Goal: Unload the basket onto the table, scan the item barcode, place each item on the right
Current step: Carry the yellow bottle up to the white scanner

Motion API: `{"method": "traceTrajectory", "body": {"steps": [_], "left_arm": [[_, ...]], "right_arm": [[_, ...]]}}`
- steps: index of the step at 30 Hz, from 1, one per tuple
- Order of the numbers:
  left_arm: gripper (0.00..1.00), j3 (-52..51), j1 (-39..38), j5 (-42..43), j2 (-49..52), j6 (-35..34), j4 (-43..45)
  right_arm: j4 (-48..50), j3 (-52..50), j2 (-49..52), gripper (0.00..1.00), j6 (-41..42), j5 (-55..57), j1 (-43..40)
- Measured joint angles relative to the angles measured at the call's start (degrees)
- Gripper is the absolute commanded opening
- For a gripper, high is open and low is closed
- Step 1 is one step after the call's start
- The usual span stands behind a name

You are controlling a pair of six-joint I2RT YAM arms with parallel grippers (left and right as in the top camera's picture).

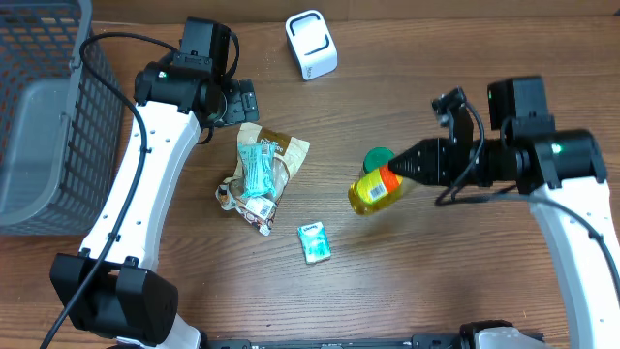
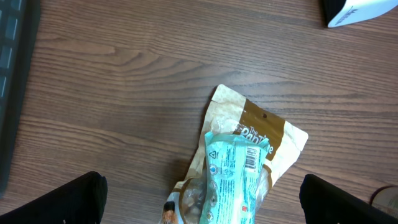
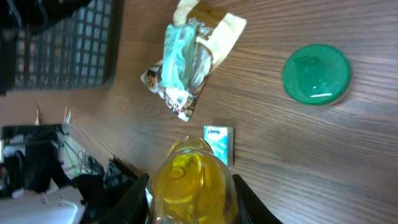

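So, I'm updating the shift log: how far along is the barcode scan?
Done: the right pincer is shut on the yellow bottle, held in the air near the green lid. In hand: the yellow bottle hangs well short of the white scanner. Left: bring its barcode to the white scanner. The snack bags and small packet lie loose, with the left pincer open above the snack bags.

The desk (image 1: 436,281) is brown with a wood grain. The bottle (image 1: 373,191) is clear yellow, its label orange and yellow. The round lid (image 1: 378,156) is green. The packet (image 1: 257,168) is pale teal, the bag (image 1: 288,147) tan and brown, and the box (image 1: 314,241) teal. The scanner (image 1: 311,45) is white, the basket (image 1: 39,116) grey mesh.
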Motion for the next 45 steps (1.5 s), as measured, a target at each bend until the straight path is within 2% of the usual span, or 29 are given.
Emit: {"method": "traceTrajectory", "body": {"steps": [8, 10, 14, 19, 26, 36, 41, 45], "left_arm": [[1.00, 0.00, 0.00, 0.00, 0.00, -0.02, 0.00], [1.00, 0.00, 0.00, 0.00, 0.00, -0.02, -0.02], [1.00, 0.00, 0.00, 0.00, 0.00, -0.02, 0.00], [1.00, 0.00, 0.02, 0.00, 0.00, -0.02, 0.00], [1.00, 0.00, 0.00, 0.00, 0.00, -0.02, 0.00], [1.00, 0.00, 0.02, 0.02, 0.00, -0.02, 0.00], [1.00, 0.00, 0.00, 0.00, 0.00, -0.02, 0.00], [1.00, 0.00, 0.02, 0.00, 0.00, -0.02, 0.00]], "right_arm": [[-9.20, 26.67, 10.25, 0.04, 2.75, 7.67, 0.00], [-9.31, 33.55, 12.33, 0.04, 3.28, 9.66, 0.00], [-8.15, 41.07, 14.53, 0.04, 3.41, 13.68, 0.24], [-2.21, 42.32, 15.28, 0.04, 0.50, 20.61, 2.43], [7.45, 42.34, 20.13, 0.04, -7.89, 32.11, 8.98], [21.66, 42.36, 33.44, 0.04, -29.03, 45.92, 21.03], [32.24, 42.36, 41.48, 0.04, -37.83, 50.56, 22.29], [42.27, 42.36, 46.84, 0.04, -41.79, 54.34, 22.21]]}}
